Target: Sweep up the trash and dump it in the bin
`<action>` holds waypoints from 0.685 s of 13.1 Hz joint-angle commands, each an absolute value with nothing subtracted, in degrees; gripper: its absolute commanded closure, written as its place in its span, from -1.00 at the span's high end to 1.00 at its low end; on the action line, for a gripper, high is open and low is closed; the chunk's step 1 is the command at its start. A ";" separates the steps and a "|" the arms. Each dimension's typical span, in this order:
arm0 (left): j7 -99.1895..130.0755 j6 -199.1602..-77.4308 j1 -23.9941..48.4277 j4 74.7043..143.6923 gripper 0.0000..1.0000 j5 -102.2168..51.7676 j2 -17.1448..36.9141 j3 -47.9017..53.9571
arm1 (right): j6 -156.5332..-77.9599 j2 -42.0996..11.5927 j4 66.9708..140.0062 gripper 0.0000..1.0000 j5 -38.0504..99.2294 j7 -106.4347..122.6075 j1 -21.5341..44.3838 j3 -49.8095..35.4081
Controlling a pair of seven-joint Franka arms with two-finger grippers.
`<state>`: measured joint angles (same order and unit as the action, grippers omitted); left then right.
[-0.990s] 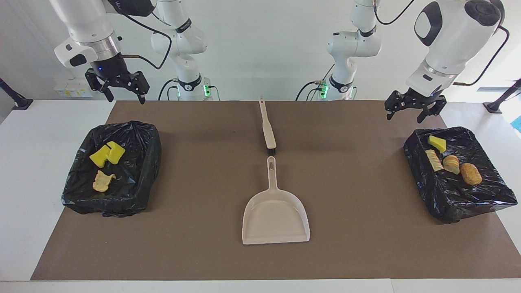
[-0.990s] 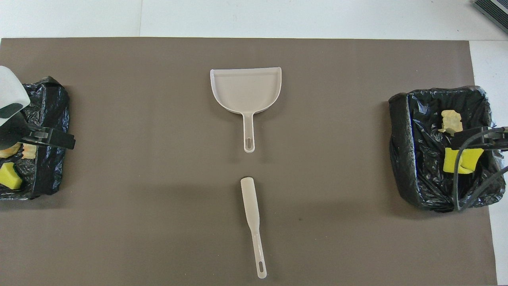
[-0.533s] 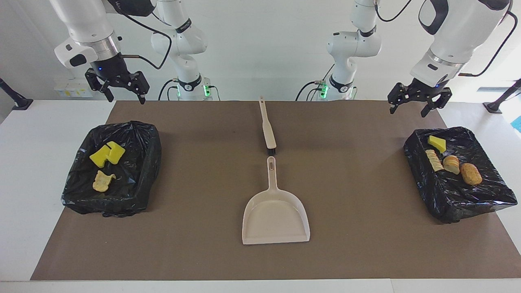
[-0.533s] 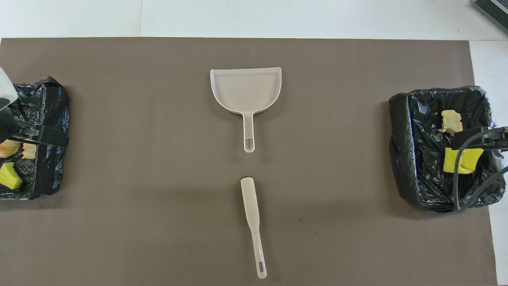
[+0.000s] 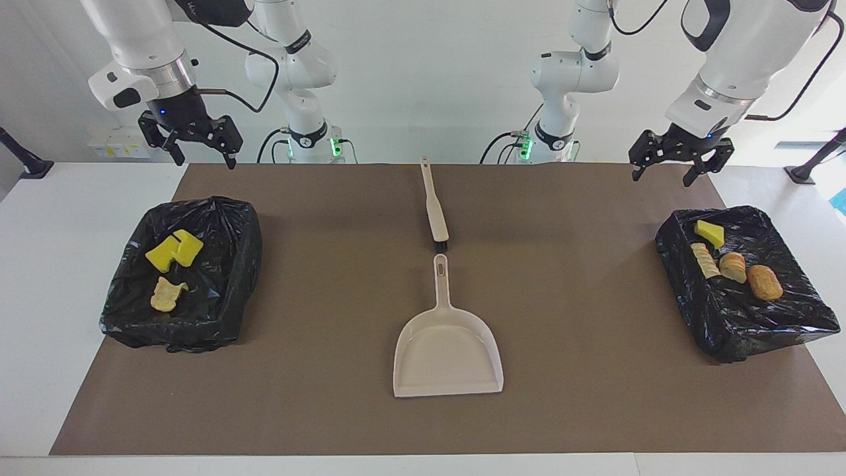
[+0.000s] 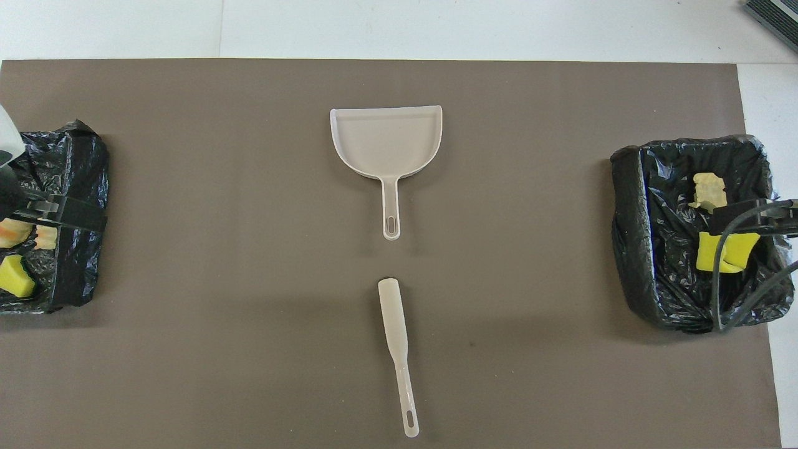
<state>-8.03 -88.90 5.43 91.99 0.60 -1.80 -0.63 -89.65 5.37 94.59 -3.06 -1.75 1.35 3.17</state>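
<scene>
The trash lies in two bins lined with black bags. The bin (image 5: 241,264) at the right arm's end holds yellow sponge pieces (image 5: 173,250) and a tan chunk (image 5: 166,294). In the bin (image 5: 687,291) at the left arm's end lie a yellow sponge wedge (image 5: 708,233), a pale ridged piece (image 5: 704,260) and two orange-tan chunks (image 5: 765,282). My right gripper (image 5: 205,160) hangs open and empty, high over its bin. My left gripper (image 5: 664,175) is also open and empty, up in the air over its bin.
A beige dustpan (image 5: 448,354) lies mid-mat, its handle pointing toward the robots. A beige brush (image 5: 435,208) lies in line with it, nearer to the robots, its black bristles by the dustpan's handle. The brown mat (image 5: 581,396) covers most of the white table.
The left gripper has risen a little. The right arm, the trash, the dustpan and the brush have not moved.
</scene>
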 commanded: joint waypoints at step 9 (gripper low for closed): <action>-0.17 -90.70 4.13 91.49 1.00 -0.09 -1.32 1.05 | -89.30 6.59 95.80 1.00 -2.11 -1.49 1.23 3.16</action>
<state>-1.63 -90.08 4.15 91.96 0.36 -1.65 0.63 -89.65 5.37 94.59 -3.06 -1.75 1.35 3.17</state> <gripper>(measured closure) 0.000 0.000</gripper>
